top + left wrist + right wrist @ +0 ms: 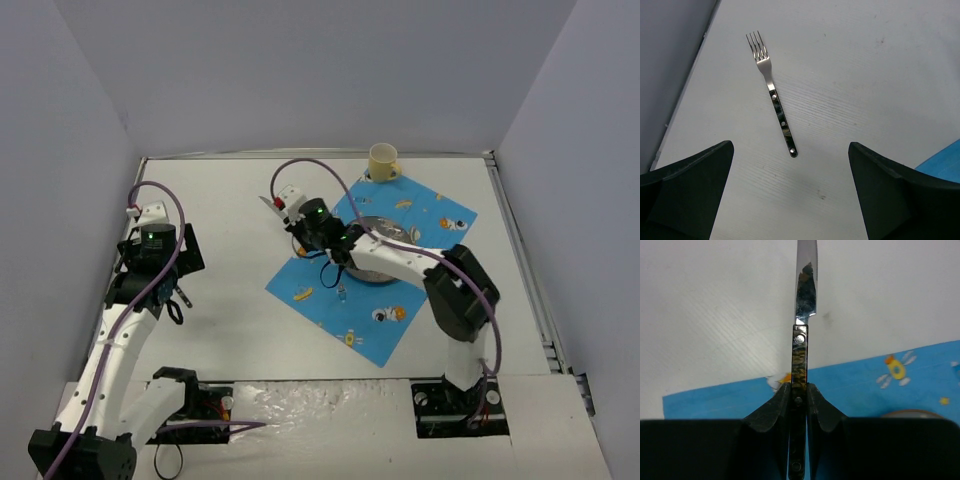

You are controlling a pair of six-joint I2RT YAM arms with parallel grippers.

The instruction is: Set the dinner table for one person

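The white dinner table [230,310] carries a blue cartoon-printed cloth [352,322]. My right gripper [297,222] is shut on a dark-handled knife [801,352]. Its blade [270,205] points past the cloth's far-left edge, over bare table. In the right wrist view the fingers [775,407] clamp the handle, above the cloth [880,390]. My left gripper [158,262] is open and empty at the table's left side. In the left wrist view a fork [772,95] lies flat on the table just ahead of the open gripper [790,200], tines pointing away.
A grey plate [392,232] sits on the cloth, partly hidden by my right arm. A yellow cup [383,162] stands at the cloth's far corner. Grey walls close in the table at the left, back and right. The cloth's corner shows at the right of the left wrist view [945,162].
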